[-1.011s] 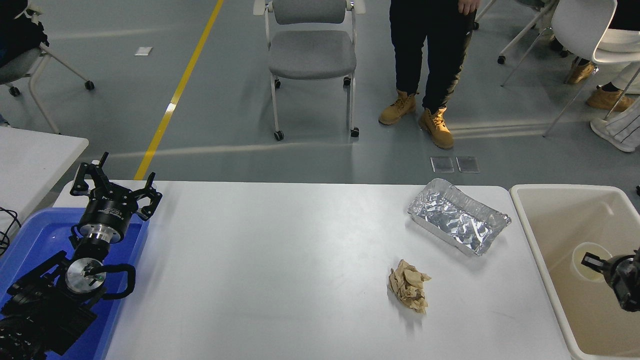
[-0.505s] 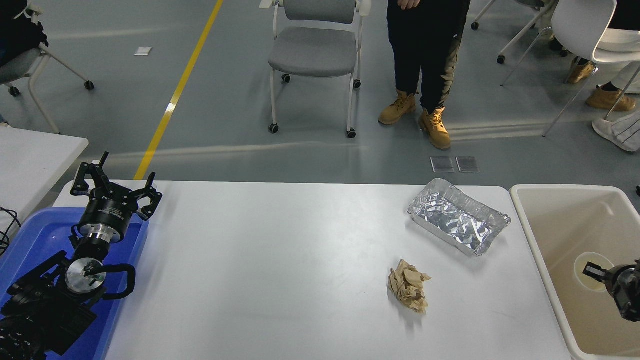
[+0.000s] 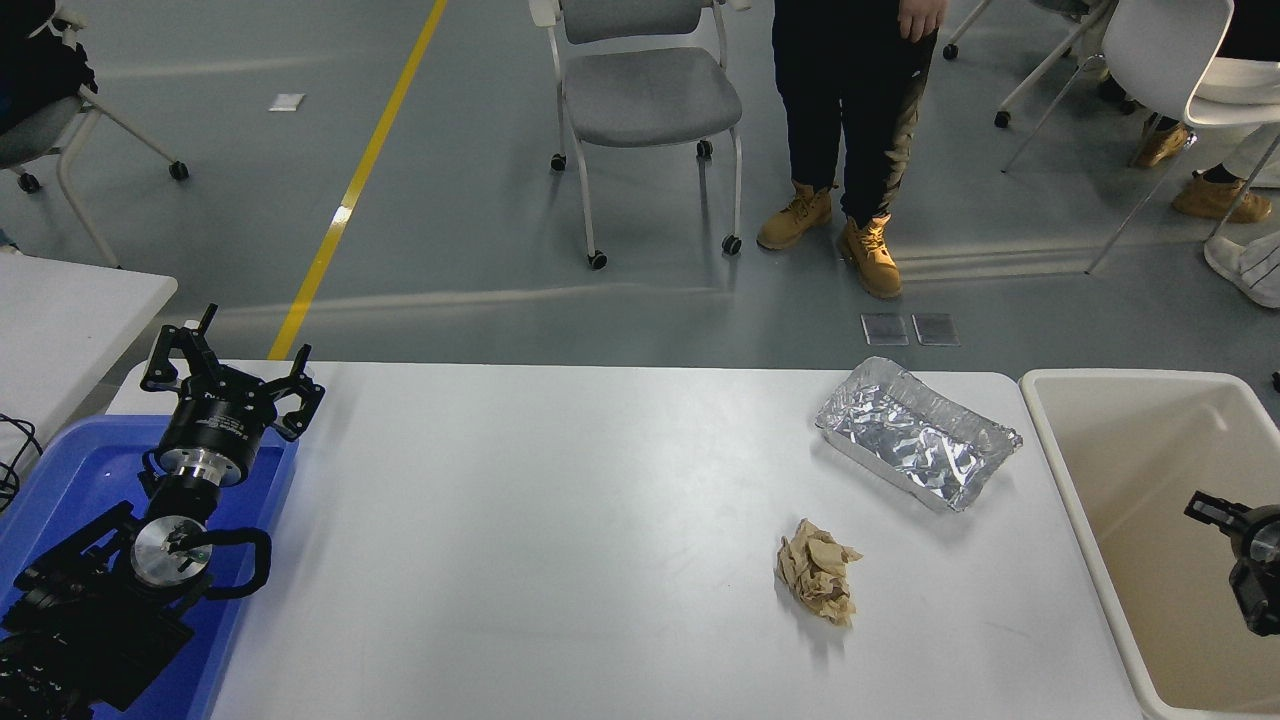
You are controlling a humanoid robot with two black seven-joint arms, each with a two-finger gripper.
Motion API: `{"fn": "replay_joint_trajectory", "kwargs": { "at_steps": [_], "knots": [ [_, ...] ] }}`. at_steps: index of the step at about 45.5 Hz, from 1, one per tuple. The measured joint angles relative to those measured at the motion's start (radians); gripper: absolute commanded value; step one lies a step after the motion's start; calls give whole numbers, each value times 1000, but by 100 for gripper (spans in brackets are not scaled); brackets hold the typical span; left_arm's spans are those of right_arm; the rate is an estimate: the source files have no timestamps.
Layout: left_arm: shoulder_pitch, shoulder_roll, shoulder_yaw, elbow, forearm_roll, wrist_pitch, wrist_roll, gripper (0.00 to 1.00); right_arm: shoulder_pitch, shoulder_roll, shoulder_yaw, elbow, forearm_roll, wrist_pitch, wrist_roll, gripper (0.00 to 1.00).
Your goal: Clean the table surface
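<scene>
The table surface (image 3: 560,540) spreads wide and white in front of me, its far edge running straight across the middle of the view and its right edge lying just beside the beige bin (image 3: 1085,520). Most of the top is bare: the whole middle and left stretch gives open room. Toward the right, a crumpled brown paper wad (image 3: 818,585) lies on the table, and beyond it, near the far right corner, a foil tray (image 3: 917,433) sits at a slant, apart from the wad. At the left edge a blue tray (image 3: 60,480) overlaps the table's corner.

My left gripper (image 3: 232,375) is parked over the blue tray's far end, fingers spread apart and holding nothing. My right gripper (image 3: 1215,508) pokes in from the right edge over the inside of the beige bin; only a little of it shows, and I cannot tell whether it is released or clenched. It touches nothing that I can see.

Compared with half a second ago, my right arm has drawn back toward the right edge, and the pale round thing that showed at its tip in the bin is gone from sight. The grey chair (image 3: 650,95) across the floor has shifted rightward, beside the person (image 3: 850,110) standing there. Wad and foil tray lie as before.
</scene>
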Motion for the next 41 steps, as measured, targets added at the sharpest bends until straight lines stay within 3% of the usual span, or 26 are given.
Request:
{"fn": "replay_joint_trajectory", "kwargs": {
  "at_steps": [16,41],
  "knots": [
    [0,0,0,0,0,0,0,100,203,-28,334,0,0,-57,-5,98],
    [0,0,0,0,0,0,0,100,383,-51,641,38,102,-72,12,98]
  ]
}}
